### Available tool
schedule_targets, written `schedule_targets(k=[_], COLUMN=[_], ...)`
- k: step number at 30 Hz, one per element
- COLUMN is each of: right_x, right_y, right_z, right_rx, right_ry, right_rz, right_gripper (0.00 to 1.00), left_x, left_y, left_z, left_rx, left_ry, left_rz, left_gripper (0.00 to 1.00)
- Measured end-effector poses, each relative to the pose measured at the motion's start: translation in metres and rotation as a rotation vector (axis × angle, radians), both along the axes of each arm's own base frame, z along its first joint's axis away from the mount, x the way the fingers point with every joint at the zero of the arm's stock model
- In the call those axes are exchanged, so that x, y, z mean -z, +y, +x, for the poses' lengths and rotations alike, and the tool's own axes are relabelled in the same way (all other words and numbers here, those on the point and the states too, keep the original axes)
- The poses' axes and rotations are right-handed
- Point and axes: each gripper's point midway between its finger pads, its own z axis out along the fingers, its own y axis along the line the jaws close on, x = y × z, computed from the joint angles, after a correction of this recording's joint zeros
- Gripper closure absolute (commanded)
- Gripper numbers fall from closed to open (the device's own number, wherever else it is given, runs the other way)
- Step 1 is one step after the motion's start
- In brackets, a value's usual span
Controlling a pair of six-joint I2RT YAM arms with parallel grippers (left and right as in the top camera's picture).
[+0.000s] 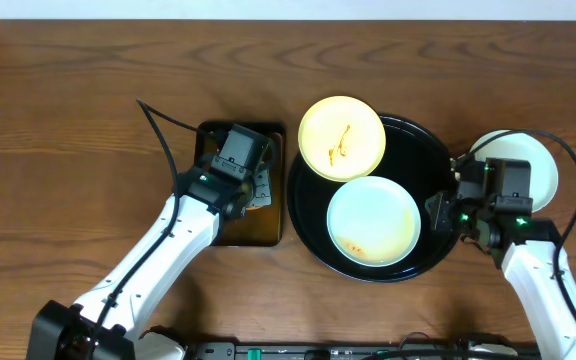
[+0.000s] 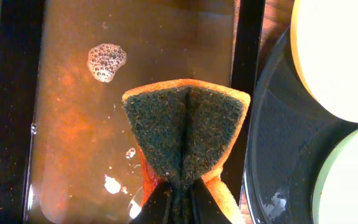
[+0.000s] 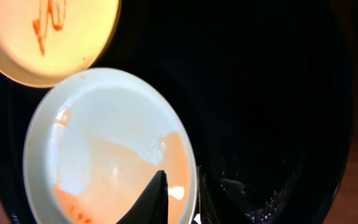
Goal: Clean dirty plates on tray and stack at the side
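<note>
On the black tray [image 1: 423, 150] lie two dirty plates: a mint plate [image 1: 373, 220] smeared orange along the edge nearest the robot, and a yellow plate [image 1: 342, 137] with a red squiggle, overlapping the tray's far-left rim. A third plate [image 1: 523, 160] sits on the table just outside the tray, by the right arm.

The right gripper [image 3: 179, 200] is just short of the mint plate's rim, not yet pinching it. A thin, wet rim could slip from its hold, and the perched yellow plate could get knocked off.

The left gripper [image 2: 179, 205] is clenched on a folded sponge [image 2: 185, 134] above a pan [image 2: 14, 112] of brown sudsy water, which may drip across the wooden table [image 1: 68, 120].
</note>
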Motion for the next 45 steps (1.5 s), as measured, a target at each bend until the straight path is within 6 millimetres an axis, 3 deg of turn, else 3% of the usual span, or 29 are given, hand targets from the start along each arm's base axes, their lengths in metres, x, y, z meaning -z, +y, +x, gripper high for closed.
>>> schedule_targets(k=[8,13,19,24,35,45], right_x=[0.029,0.048,0.069,0.072,0.070,0.057], right_y=[0.002,0.013,0.019,0.021,0.033,0.049], right_z=[0.008,0.012,0.014,0.015,0.010,0.018], right_rx=[-0.058,-0.115,-0.140,-0.154,-0.184,-0.238], right_ry=[0.048,0.076,0.112,0.110,0.125,0.058], right_rz=[-0.007,0.043,0.075,0.087,0.162,0.253], right_gripper=[0.84,0.78,0.87,0.99,0.99,0.99], left_x=[0.000,0.000,0.000,0.000,0.000,0.000], left_y=[0.000,0.000,0.000,0.000,0.000,0.000], left_z=[0.000,0.000,0.000,0.000,0.000,0.000], left_rx=[0.000,0.000,0.000,0.000,0.000,0.000], left_ry=[0.000,0.000,0.000,0.000,0.000,0.000], left_rz=[0.001,0.000,0.001,0.001,0.000,0.000], left_gripper=[0.92,0.92,0.92,0.92,0.92,0.92])
